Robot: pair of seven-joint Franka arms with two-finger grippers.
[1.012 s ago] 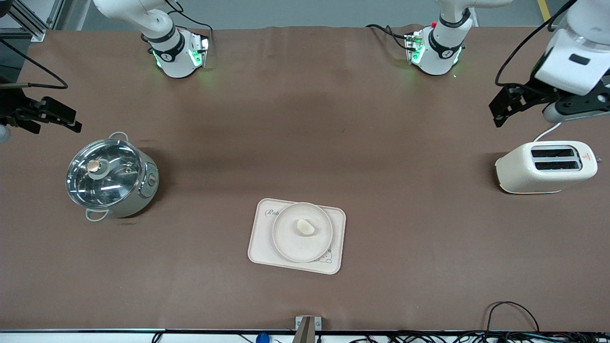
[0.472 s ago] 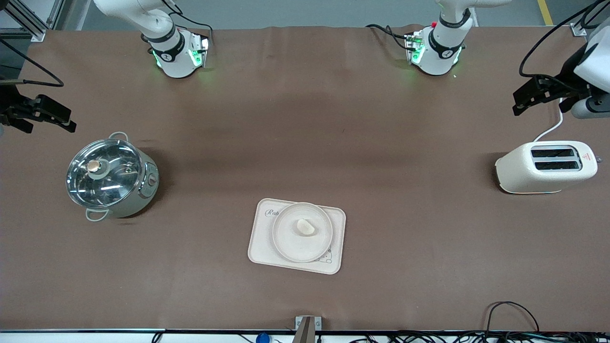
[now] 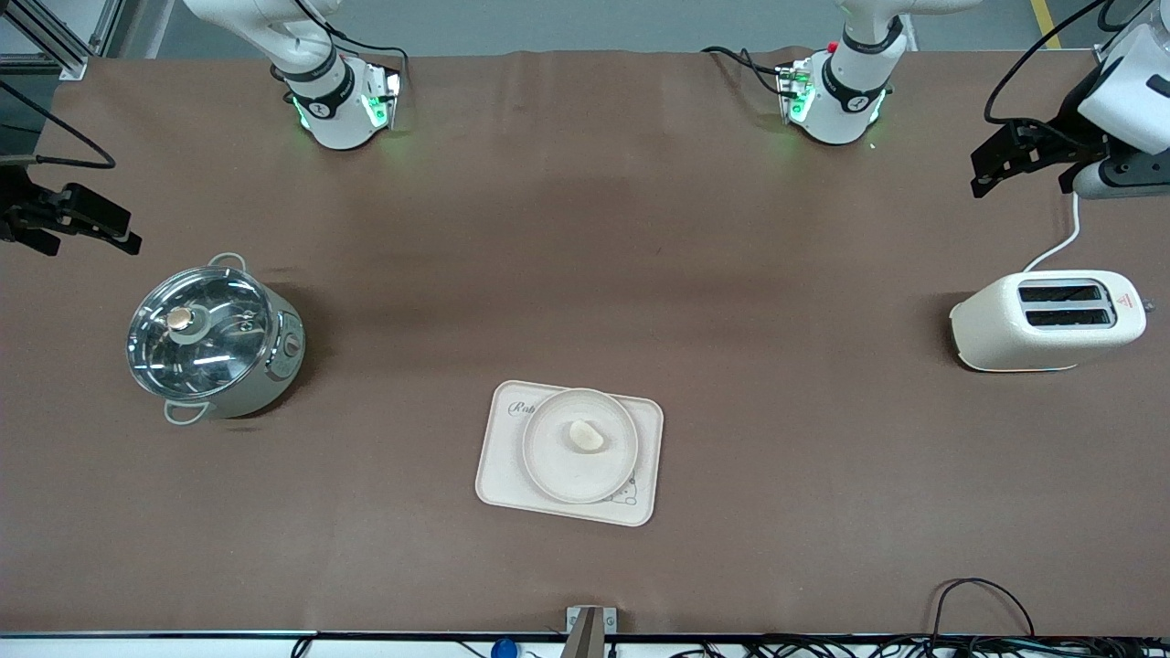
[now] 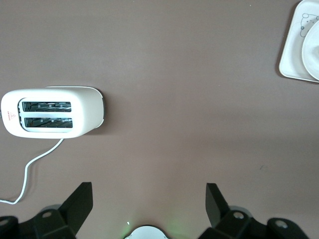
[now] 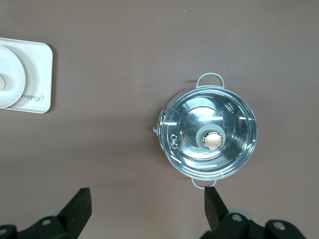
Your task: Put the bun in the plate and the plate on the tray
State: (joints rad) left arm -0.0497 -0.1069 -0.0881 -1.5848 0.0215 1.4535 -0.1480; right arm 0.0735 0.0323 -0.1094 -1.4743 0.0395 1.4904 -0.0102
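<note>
The cream half-moon bun (image 3: 586, 435) lies in the round cream plate (image 3: 558, 472). The plate sits on the rectangular cream tray (image 3: 496, 477) with "Rabbit" lettering, in the middle of the table near the front camera. A corner of the tray shows in the left wrist view (image 4: 292, 55) and in the right wrist view (image 5: 39, 74). My left gripper (image 3: 989, 169) (image 4: 148, 204) is open and empty, high over the table at the left arm's end, above bare cloth beside the toaster. My right gripper (image 3: 105, 224) (image 5: 148, 205) is open and empty, high over the right arm's end, near the pot.
A steel pot with a glass lid (image 3: 212, 340) (image 5: 209, 132) stands at the right arm's end. A cream toaster (image 3: 1047, 320) (image 4: 52, 112) with a white cord stands at the left arm's end. Brown cloth covers the table. Cables lie along the front edge.
My left gripper has drawn back toward the table's corner at its own end. My right gripper has drifted slightly away from the pot toward the table's edge. Bun, plate and tray have not moved.
</note>
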